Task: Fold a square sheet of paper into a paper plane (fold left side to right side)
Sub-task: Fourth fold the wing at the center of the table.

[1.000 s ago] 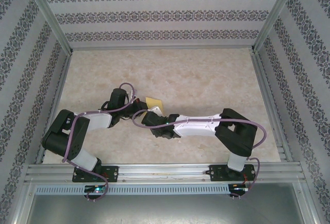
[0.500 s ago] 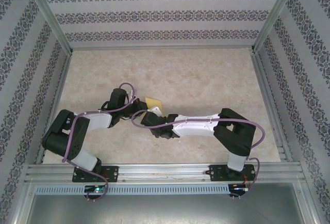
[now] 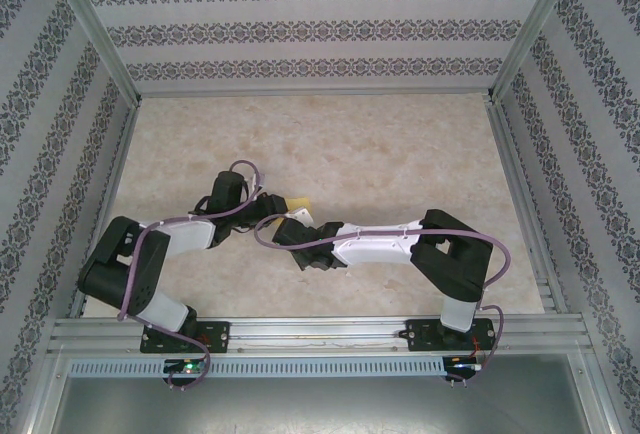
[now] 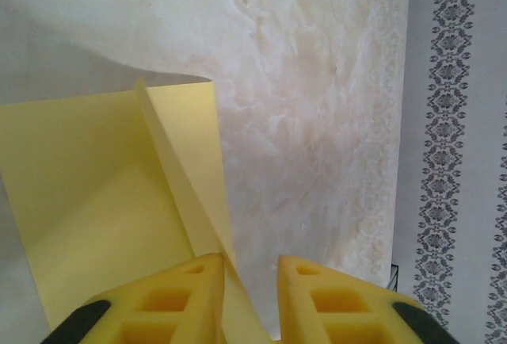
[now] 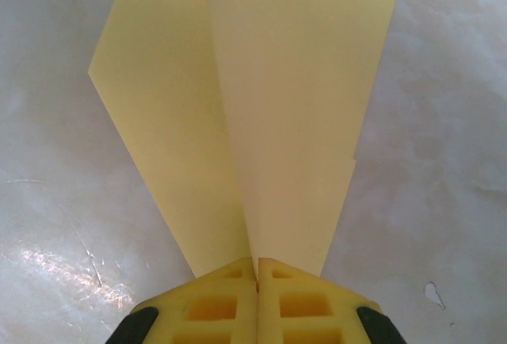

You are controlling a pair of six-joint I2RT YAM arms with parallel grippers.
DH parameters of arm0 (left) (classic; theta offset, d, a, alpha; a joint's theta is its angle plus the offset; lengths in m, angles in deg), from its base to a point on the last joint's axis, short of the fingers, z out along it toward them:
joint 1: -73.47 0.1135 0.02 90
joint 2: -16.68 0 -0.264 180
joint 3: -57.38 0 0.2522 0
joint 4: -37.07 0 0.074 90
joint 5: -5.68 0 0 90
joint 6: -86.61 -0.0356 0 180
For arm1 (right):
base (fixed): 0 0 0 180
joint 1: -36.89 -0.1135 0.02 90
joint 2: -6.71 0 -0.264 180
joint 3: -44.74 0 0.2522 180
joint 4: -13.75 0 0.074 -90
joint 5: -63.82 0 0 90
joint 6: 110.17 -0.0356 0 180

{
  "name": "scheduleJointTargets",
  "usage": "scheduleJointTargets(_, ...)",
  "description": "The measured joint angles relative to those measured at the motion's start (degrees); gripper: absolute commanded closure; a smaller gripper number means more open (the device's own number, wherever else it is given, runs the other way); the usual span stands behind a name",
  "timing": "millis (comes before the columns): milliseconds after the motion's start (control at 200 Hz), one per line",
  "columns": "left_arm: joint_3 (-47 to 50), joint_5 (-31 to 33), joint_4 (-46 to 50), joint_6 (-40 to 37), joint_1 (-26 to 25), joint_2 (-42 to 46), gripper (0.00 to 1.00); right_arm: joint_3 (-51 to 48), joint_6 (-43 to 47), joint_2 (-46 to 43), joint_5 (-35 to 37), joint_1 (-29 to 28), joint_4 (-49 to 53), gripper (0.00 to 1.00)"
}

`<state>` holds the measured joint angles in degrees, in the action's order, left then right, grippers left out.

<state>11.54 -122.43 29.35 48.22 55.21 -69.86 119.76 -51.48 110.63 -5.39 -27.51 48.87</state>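
light: bright, even; shadows: soft; glare: faint on table

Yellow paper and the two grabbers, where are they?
yellow paper (image 5: 293, 98): right wrist view, on its folded flap.
right gripper (image 5: 256, 265): right wrist view, between its shut fingertips.
left gripper (image 4: 249, 263): left wrist view, between its fingertips.

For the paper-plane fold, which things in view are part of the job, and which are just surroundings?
Part of the job:
- paper, yellow, partly folded
- right gripper, shut on the paper's narrow end
- left gripper, jaws apart with a paper edge between them

Just surroundings:
- table
- patterned walls
- metal rail
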Motion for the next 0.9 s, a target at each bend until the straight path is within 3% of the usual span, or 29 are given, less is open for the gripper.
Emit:
scheduleJointTargets(335, 0.8, -0.5, 9.7, -4.7, 8.2, 11.1, 0.65, -0.2, 0.2, -0.2, -3.2, 0.9, -0.6, 1.0)
scheduleJointTargets(510, 0.8, -1.8, 15.2, -8.0, 12.0, 15.5, 0.65, -3.3, 0.4, -2.9, -11.3, 4.2, -3.8, 1.0)
scheduleJointTargets(899, 1.9, -6.1, 20.3, -12.7, 12.3, 17.2, 0.65, -9.7, 0.7, -4.2, -32.8, 12.7, -14.1, 1.0)
